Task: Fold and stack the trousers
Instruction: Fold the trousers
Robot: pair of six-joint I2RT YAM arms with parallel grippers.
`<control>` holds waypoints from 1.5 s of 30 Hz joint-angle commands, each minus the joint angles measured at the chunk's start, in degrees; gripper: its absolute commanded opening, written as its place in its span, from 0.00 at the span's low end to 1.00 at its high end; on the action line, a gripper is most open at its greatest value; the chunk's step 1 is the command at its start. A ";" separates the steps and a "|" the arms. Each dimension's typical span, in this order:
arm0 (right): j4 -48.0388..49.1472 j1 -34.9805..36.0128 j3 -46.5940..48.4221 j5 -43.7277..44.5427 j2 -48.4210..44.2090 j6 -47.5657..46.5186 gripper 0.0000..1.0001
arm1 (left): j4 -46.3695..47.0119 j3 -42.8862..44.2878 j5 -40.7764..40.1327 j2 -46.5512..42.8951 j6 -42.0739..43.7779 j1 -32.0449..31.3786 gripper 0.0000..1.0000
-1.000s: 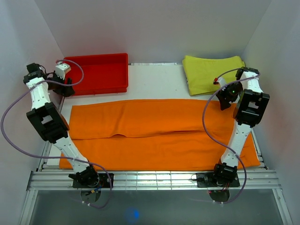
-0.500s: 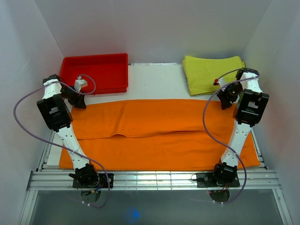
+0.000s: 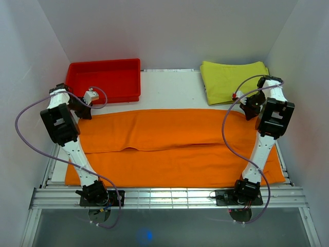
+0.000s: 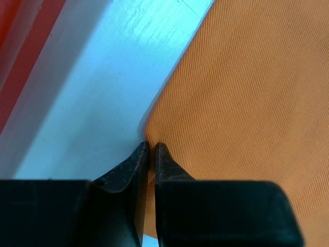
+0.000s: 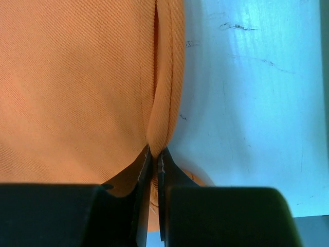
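Note:
The orange trousers (image 3: 175,146) lie flat across the table, the two legs side by side and running left to right. My left gripper (image 3: 84,114) is at their far left corner, shut on the cloth's edge (image 4: 152,135). At the far right corner my right gripper (image 3: 248,114) is shut on a pinched fold of the hem (image 5: 163,123). Both wrist views show orange fabric (image 4: 247,87) squeezed between the black fingers (image 5: 172,172), with white table beside it.
A red tray (image 3: 105,80) stands at the back left, just behind my left gripper. A folded yellow-green cloth (image 3: 231,80) lies at the back right, just behind my right gripper. White walls close in on both sides. The table's metal front rail (image 3: 169,196) runs between the arm bases.
My left arm swung from over the red tray down to the trousers' far left corner. The right gripper lowered slightly. Both grippers closed on the cloth.

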 commanded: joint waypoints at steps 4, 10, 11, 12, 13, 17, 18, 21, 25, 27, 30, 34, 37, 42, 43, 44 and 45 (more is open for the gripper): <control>-2.90 -0.27 0.77 0.91 1.28 -0.10 0.08 | 2.00 -2.37 -4.51 -1.56 -0.93 0.10 0.01; 0.17 -1.06 4.11 -3.74 -2.85 3.75 0.08 | 10.43 -3.69 -0.73 -6.30 -7.68 0.18 0.00; 1.05 -1.50 4.37 -4.36 -4.33 4.81 0.08 | 11.49 -3.78 -0.21 -7.00 -8.92 0.18 0.00; 2.71 -1.59 4.64 -4.98 -5.13 5.78 0.08 | 13.50 -3.69 0.67 -8.14 -9.98 0.18 0.00; 3.42 -1.59 4.64 -5.77 -5.84 7.18 0.08 | 14.56 -3.52 1.03 -8.68 -10.86 0.18 0.00; 8.52 -2.29 5.34 -7.18 -9.44 12.01 0.08 | 21.50 -2.46 0.68 -10.09 -17.53 0.27 0.00; 9.75 -2.55 5.52 -7.35 -9.80 13.16 0.08 | 24.30 -2.03 0.24 -10.09 -18.24 0.27 0.00; 15.28 -3.52 5.69 -7.44 -11.03 18.26 0.08 | 28.97 -0.09 -0.38 -9.39 -20.87 0.36 0.00; 17.58 -5.02 7.45 -10.07 -12.96 22.66 0.08 | 33.81 2.54 -0.03 -9.64 -26.32 0.27 0.00; 18.28 -5.98 6.84 -12.44 -15.50 23.72 0.08 | 35.84 2.73 1.11 -11.57 -28.17 0.53 0.00; 19.07 -7.56 2.65 -16.57 -20.86 23.46 0.08 | 38.30 -0.69 4.27 -16.65 -30.02 1.15 0.00; 19.78 -9.67 -9.04 -19.57 -30.17 15.14 0.08 | 41.02 -10.00 8.23 -26.41 -28.80 3.60 0.00; 19.60 -12.22 -21.13 -19.05 -37.90 8.19 0.08 | 40.78 -18.70 12.62 -35.27 -27.58 6.32 0.00; 19.60 -16.97 -40.77 -16.06 -49.86 -10.71 0.08 | 27.34 -38.20 18.08 -51.98 -6.47 9.41 0.00; 19.52 -17.49 -46.98 -14.49 -52.49 -13.08 0.08 | 24.97 -45.98 17.30 -57.40 -2.82 10.02 0.00; 19.52 -18.28 -49.91 -13.43 -53.56 -15.63 0.08 | 19.99 -49.71 16.68 -60.07 0.70 10.29 0.00; 19.52 -18.64 -52.73 -12.38 -54.44 -20.18 0.08 | 17.33 -53.49 15.98 -62.45 8.04 10.64 0.00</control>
